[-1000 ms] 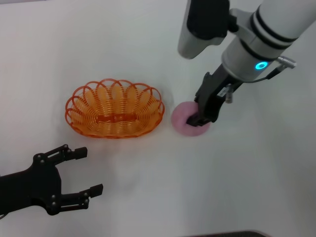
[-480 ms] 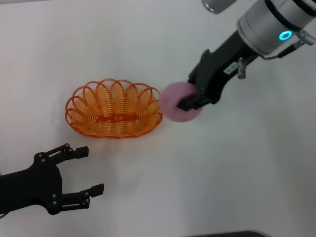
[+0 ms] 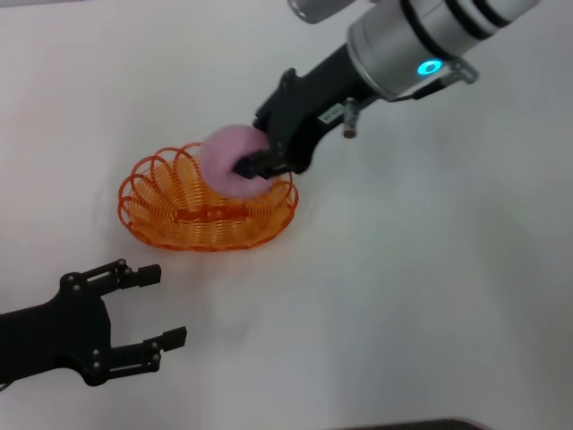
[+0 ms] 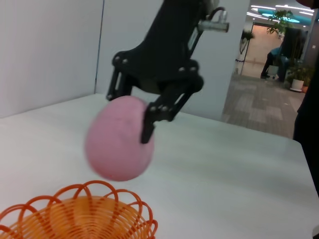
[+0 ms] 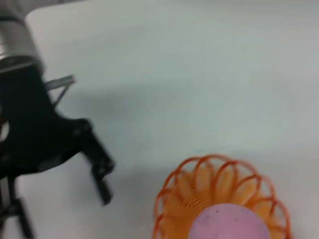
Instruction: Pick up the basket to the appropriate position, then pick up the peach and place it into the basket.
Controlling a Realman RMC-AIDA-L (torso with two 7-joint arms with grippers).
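Note:
The orange wire basket (image 3: 183, 215) stands on the white table left of centre. Above its right half hangs the pale-pink peach (image 3: 226, 159), held clear of the rim with my right gripper (image 3: 249, 163) shut on it. In the left wrist view the peach (image 4: 118, 138) floats above the basket's scalloped rim (image 4: 84, 215), clamped by the right gripper (image 4: 130, 117). The right wrist view looks down on the peach (image 5: 228, 223) over the basket (image 5: 199, 191). My left gripper (image 3: 150, 306) rests open near the table's front left, apart from the basket.
The white table (image 3: 430, 296) carries nothing else. The left gripper (image 5: 99, 172) also shows in the right wrist view, standing off from the basket. Beyond the table's far edge the left wrist view shows a hallway (image 4: 269, 94).
My right gripper lifted the peach off the table right of the basket and carried it left, so it now hangs over the basket. The left arm and basket stayed put.

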